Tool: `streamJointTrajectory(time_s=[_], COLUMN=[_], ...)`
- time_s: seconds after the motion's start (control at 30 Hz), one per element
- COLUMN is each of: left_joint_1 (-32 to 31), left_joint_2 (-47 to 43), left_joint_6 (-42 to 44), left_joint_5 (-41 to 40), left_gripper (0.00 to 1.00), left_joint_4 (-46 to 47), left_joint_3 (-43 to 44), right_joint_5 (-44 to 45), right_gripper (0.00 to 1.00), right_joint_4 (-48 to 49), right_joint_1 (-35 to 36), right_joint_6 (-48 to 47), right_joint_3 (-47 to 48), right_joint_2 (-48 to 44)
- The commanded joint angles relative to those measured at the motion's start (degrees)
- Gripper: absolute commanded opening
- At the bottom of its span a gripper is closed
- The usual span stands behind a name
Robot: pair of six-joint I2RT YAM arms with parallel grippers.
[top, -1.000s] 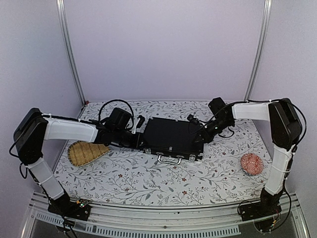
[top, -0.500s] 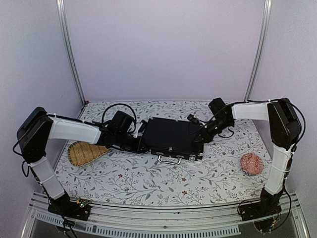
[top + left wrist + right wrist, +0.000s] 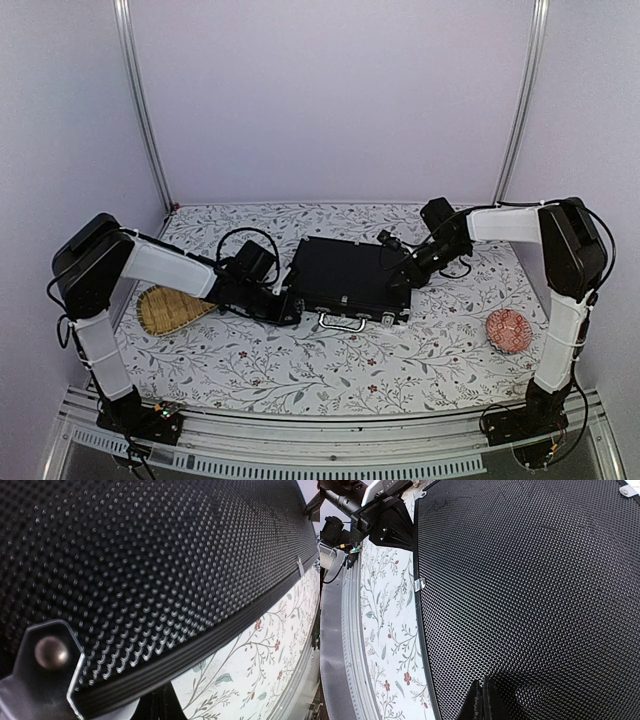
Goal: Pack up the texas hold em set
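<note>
Left arm has swung nearer, and its tool (image 3: 287, 308) now sits at the near left corner of the case (image 3: 345, 275). Its tips look pressed together, low by the case's edge. The right tool (image 3: 400, 272) rests on the far right part of the lid, tips pressed together, holding nothing. The case lies flat and shut in the middle of the flowery desk (image 3: 300, 370). It is black with tiny bumps all over. It has a silver handle (image 3: 342, 322) on the near side and a metal corner piece (image 3: 50, 652) with a round stud.
</note>
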Motion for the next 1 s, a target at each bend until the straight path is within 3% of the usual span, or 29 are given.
streamJointTrajectory(time_s=[0.0,0.43,0.97], left_joint_1=[-0.7,-0.7,-1.3], left_joint_2=[0.3,1.9,4.2], left_joint_6=[0.4,-1.9,-11.9], left_joint_5=[-1.5,-7.6,-16.6], left_gripper=[0.0,0.0,0.0], left_joint_4=[1.1,8.6,41.3], left_joint_3=[-0.1,-1.5,-15.9], right_joint_5=[2.6,2.6,2.8], right_gripper=[0.05,0.06,0.07], right_joint_4=[-1.8,-2.0,-1.9], right_joint_1=[0.3,0.3,0.3], right_joint_6=[-0.6,-0.9,-0.9], right_joint_3=[-0.5,-0.4,-0.8], right_joint_2=[2.9,3.8,4.5])
